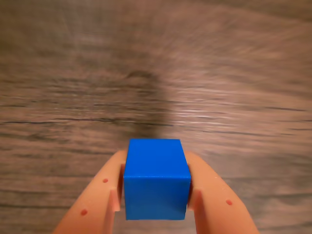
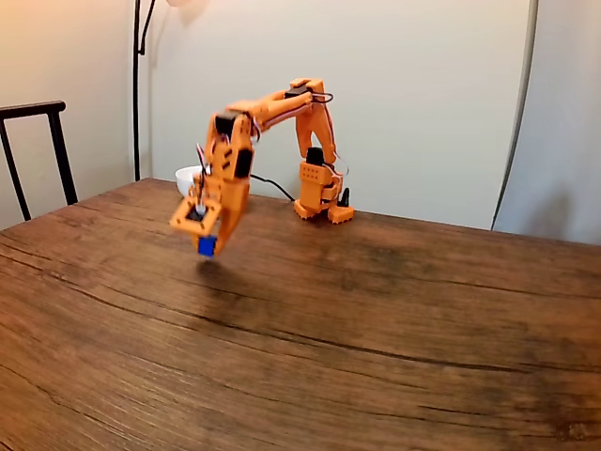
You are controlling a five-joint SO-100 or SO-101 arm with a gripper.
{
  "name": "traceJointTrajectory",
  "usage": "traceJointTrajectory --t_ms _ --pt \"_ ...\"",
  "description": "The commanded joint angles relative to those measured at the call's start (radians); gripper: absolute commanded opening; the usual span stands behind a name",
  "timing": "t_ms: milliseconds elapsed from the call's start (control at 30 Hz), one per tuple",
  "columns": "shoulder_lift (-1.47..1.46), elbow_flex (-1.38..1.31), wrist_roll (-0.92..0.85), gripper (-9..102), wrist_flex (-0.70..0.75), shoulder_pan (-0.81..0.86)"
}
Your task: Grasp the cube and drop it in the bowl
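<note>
Wrist view: cube (image 1: 156,179) sits at 6 o'clock in the frame, pinched on both sides by the orange gripper (image 1: 156,192), with blurry wood table (image 1: 156,73) behind it.
Fixed view: gripper (image 2: 207,242) hangs off the table (image 2: 376,338) with the cube (image 2: 207,246) at its tip. Bowl (image 2: 188,176) peeks out behind the arm (image 2: 272,108), around 12 o'clock from the cube.

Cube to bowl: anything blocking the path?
Nothing visible. The gripper holds the cube clear above the table. In the fixed view the bowl sits behind the arm, partly hidden by it, and the stretch of table between shows nothing else on it. The arm's cable runs right of the bowl.
</note>
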Motion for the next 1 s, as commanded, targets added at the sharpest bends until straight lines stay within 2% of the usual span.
traceJointTrajectory --t_ms 0,367,767,967 --pt "0.021 -0.152 0.005 5 0.097 0.0" --pt "0.051 -0.497 0.083 5 0.411 0.064" --pt "0.308 -0.509 0.15 5 0.629 0.238" --pt "0.422 -0.489 0.195 5 0.672 0.308"
